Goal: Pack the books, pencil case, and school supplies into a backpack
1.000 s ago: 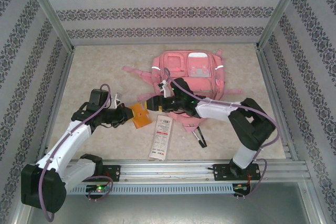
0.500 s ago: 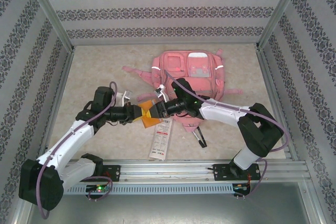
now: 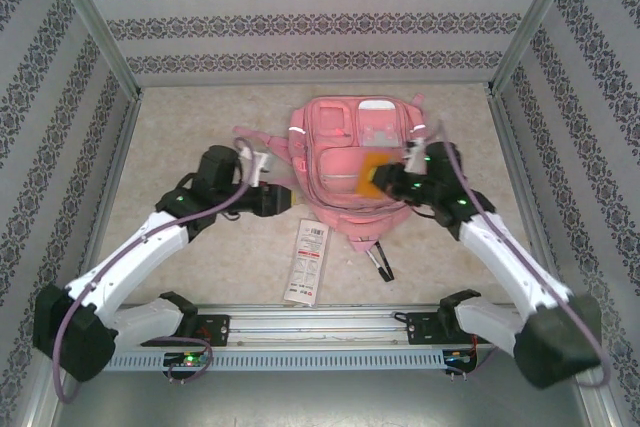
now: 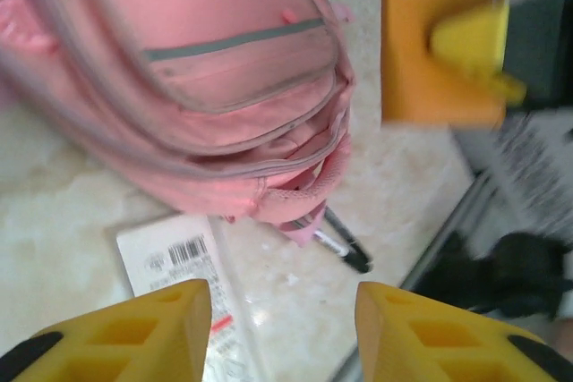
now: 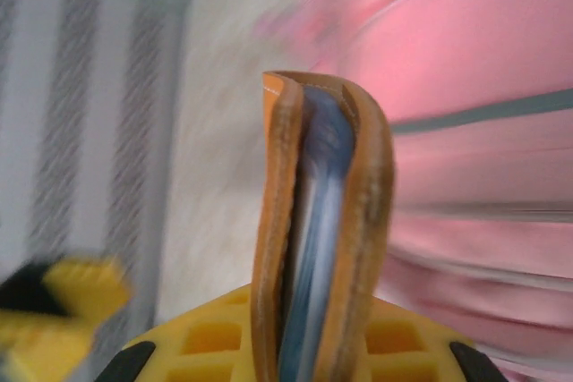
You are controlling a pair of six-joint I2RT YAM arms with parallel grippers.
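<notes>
Two arms, same build. Left arm (image 3: 130, 259) had white shell links, black joint housings and a purple cable (image 3: 100, 277) trailing alongside. Right arm (image 3: 500, 247) was white and black too, with its own purple cable (image 3: 458, 175). The bases (image 3: 175, 305) were black; a small green light (image 3: 190, 357) glowed below the left one. Left gripper (image 4: 277, 328) carried blocky yellow fingers (image 4: 134, 333) with black corners. Right gripper (image 3: 380, 183) had yellow pads (image 5: 210, 339) moulded with square recesses.

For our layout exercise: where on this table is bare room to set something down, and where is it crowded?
Free: the table strip between back wall and backpack, and the far left corner. Crowded: the backpack's near edge, with white pack, pens, left tool and right tool.
</notes>
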